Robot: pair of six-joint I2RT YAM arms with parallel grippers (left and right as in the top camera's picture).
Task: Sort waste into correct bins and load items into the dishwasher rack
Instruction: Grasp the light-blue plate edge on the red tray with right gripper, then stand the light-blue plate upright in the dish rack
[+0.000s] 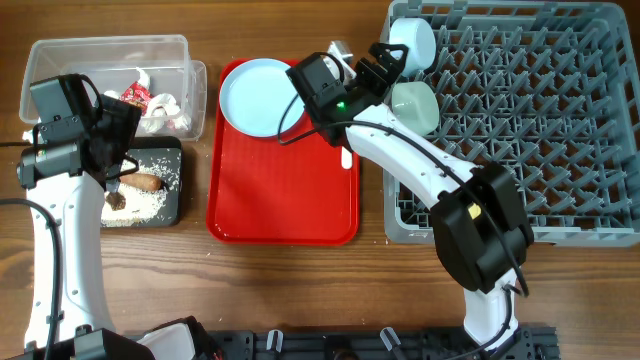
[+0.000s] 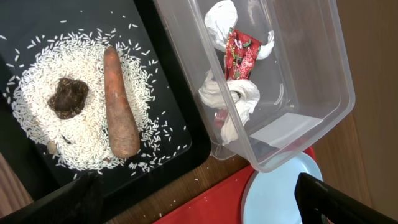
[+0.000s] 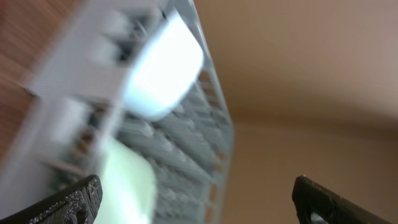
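Wooden bench (image 1: 300, 290); blurred beige wall in the right wrist view. The reference is the red serving tray (image 1: 283, 200), mid-bench. Left of its far end is the clear tub (image 2: 311, 68), holding tissue (image 2: 239, 99) and a red-and-white wrapper (image 2: 241, 53). Directly left is the black tray (image 1: 168, 151) with rice (image 2: 37, 81), a brown lump (image 2: 68, 98) and a carrot stick (image 2: 121, 112). The pale blue plate (image 1: 250, 95) sits on its far end. Right of it is the grey dishwasher rack (image 1: 540, 150), with one bowl (image 1: 420, 38) and a second bowl (image 1: 418, 105) in its far-left corner. Left claw (image 2: 198, 186) is spread wide and empty, above the black tray. Right claw (image 3: 196, 186) is also spread, with nothing between the fingers, beside the bowls. The right arm angles across the rack's left edge. The left arm runs along the bench's left side.
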